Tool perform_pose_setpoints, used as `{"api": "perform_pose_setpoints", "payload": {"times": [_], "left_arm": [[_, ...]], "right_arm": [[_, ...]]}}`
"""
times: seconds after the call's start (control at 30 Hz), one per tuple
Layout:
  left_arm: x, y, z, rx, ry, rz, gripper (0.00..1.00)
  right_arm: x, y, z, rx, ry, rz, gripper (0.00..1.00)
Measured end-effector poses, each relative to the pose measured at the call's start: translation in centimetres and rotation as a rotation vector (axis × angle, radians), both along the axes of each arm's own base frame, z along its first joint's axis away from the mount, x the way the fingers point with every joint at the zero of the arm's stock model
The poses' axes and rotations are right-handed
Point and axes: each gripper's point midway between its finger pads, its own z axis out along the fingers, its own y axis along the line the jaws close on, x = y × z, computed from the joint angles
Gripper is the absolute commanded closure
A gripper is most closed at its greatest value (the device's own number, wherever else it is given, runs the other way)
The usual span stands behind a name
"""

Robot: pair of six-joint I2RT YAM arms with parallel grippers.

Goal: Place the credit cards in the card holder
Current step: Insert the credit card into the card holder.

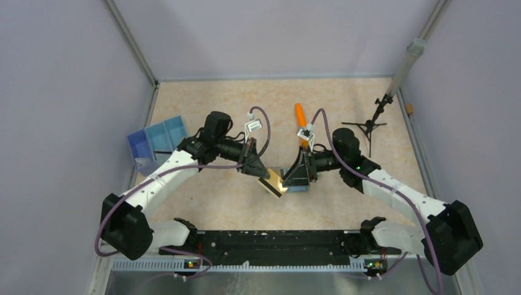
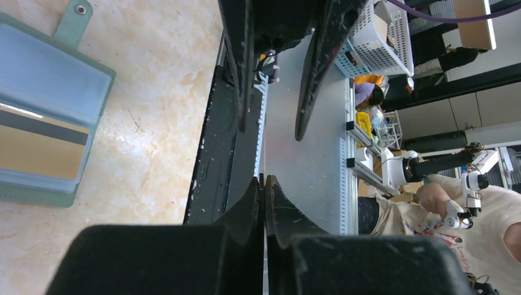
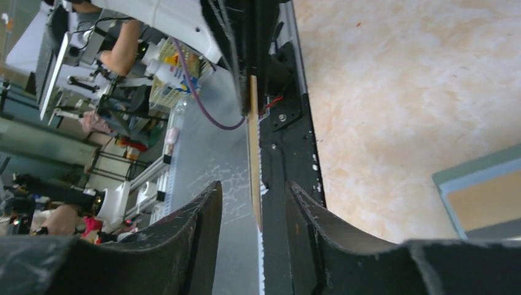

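Near the open card holder (image 2: 43, 80), left pincer (image 2: 264, 183) clenches a credit card (image 3: 254, 160); released right pincer (image 3: 252, 187) straddles it; orange cylinder (image 1: 300, 114) beyond.

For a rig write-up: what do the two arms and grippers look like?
The left arm and right arm have white link shells, black joints and bulky black bases. A purple cable loops along each. The left gripper and right gripper are black with tapered fingers.
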Motion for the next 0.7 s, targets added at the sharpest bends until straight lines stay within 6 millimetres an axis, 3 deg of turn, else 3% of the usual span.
{"api": "perform_pose_setpoints", "payload": {"times": [0.2, 0.23, 0.33, 0.37, 0.43, 0.6, 0.7], "left_arm": [[0.2, -0.3, -0.2, -0.015, 0.015, 0.016, 1.00], [0.2, -0.4, -0.1, -0.019, 0.020, 0.021, 0.91], [0.5, -0.5, 0.1, -0.035, 0.014, 0.058, 0.35], [0.8, -0.6, 0.1, -0.044, -0.001, 0.079, 0.26], [1.5, -0.8, -0.2, -0.064, -0.008, 0.133, 0.15], [2.6, -0.9, -2.8, -0.107, 0.055, 0.298, 0.14], [3.0, -1.1, -3.4, -0.149, 0.087, 0.385, 0.27]], "right_arm": [[-1.5, 1.3, 0.4, 0.022, 0.011, 0.082, 1.00], [-1.5, 1.4, 0.4, 0.023, 0.015, 0.082, 1.00], [-1.1, 1.6, 0.3, 0.018, 0.034, 0.060, 1.00], [-0.8, 1.7, 0.3, 0.018, 0.029, 0.043, 1.00], [-0.1, 2.0, 0.3, 0.025, 0.012, -0.007, 1.00], [1.6, 1.4, -1.3, 0.057, 0.031, -0.212, 1.00], [2.6, 1.0, -1.5, 0.095, 0.047, -0.309, 1.00]]}}
